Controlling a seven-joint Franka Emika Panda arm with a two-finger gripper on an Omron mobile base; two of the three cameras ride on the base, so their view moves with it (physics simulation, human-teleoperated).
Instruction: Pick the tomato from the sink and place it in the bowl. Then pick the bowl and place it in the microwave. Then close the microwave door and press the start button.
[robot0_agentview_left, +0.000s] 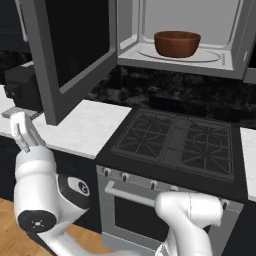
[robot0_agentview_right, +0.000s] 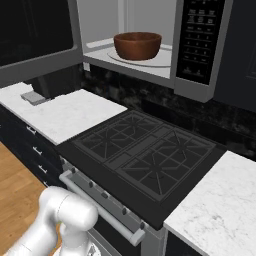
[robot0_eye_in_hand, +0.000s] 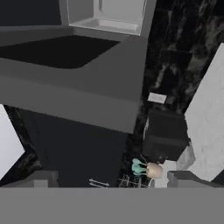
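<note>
The bowl (robot0_agentview_left: 177, 43) already sits on the turntable inside the microwave (robot0_agentview_left: 230, 30). The door (robot0_agentview_left: 70, 50), at ten o'clock, hangs open: a stiff, hinged, smooth panel, probably best pushed near its free edge. The claw (robot0_agentview_left: 24, 131) stands spread, holding nothing.

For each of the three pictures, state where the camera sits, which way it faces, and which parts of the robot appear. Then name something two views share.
Left base view: behind the arm, on its left, facing forward and down at the stove; the white arm and open tool show.
Right base view: behind, on the right, facing the same stove; an arm segment shows lower left.
Hand view: on the hand, facing up past the open microwave door; finger tips show at the bottom.
Shared: both base views show the bowl in the microwave.
</note>
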